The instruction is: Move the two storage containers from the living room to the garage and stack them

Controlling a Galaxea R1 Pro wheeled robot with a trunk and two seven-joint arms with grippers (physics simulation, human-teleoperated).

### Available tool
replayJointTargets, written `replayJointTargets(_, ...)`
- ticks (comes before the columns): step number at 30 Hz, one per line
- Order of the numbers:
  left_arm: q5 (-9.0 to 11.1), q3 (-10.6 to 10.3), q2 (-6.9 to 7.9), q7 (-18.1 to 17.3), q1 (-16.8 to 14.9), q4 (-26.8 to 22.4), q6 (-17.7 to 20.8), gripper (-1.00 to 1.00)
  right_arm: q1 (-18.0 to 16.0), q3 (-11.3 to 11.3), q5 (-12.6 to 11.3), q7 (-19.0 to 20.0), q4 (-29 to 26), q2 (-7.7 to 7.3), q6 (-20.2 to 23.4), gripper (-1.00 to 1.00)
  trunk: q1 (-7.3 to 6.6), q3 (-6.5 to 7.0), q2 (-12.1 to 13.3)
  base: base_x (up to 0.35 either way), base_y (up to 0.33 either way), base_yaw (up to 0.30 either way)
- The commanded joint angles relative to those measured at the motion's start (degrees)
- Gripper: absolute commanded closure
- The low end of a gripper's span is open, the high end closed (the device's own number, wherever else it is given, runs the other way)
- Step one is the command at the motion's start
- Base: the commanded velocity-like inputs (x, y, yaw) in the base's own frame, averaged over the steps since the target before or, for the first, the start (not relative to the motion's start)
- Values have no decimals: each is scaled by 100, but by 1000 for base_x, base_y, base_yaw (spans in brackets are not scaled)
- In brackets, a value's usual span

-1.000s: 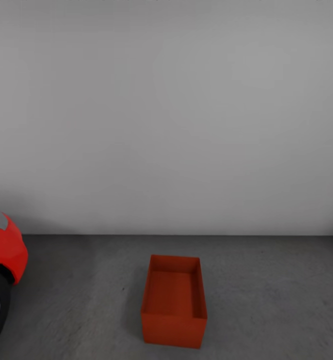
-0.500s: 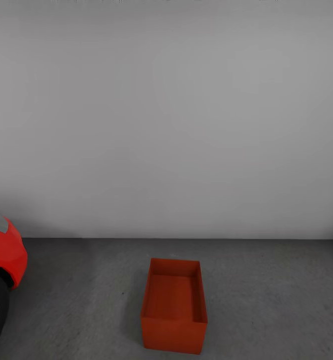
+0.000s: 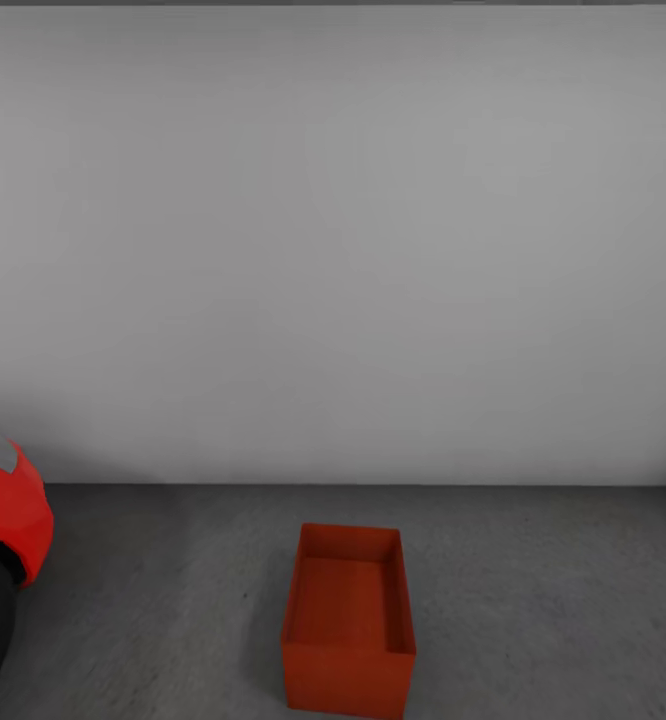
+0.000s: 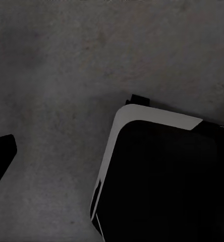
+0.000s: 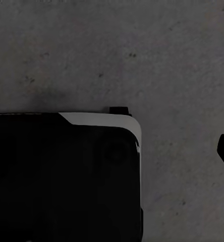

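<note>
One storage container (image 3: 347, 625) sits open side up on the dark grey floor (image 3: 533, 600) of the garage, straight ahead of the robot and empty. To its left, well apart, is the nose of the red car (image 3: 3, 520); behind it rises the plain white-grey wall (image 3: 333, 250).

Both wrist views look down on bare concrete past the robot's dark base (image 4: 162, 181) — whether either gripper is spread or pressed together, I cannot tell.

The first placement looks done. The next step is probably fetching the second bin from the living room, then lowering it squarely onto this one — rims lined up.
</note>
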Motion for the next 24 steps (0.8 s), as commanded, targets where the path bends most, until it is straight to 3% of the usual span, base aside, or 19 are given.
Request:
replayJointTargets(1,38,17,0,-2,2,5,-25,-100,-9,49,-50,-11,19,3,-34,-100,2,-1,-9,0,0,0)
replayJointTargets(24,38,11,-9,-7,13,0,-214,-100,-9,49,-67,-11,22,-4,-34,-100,2,211,-9,0,0,0)
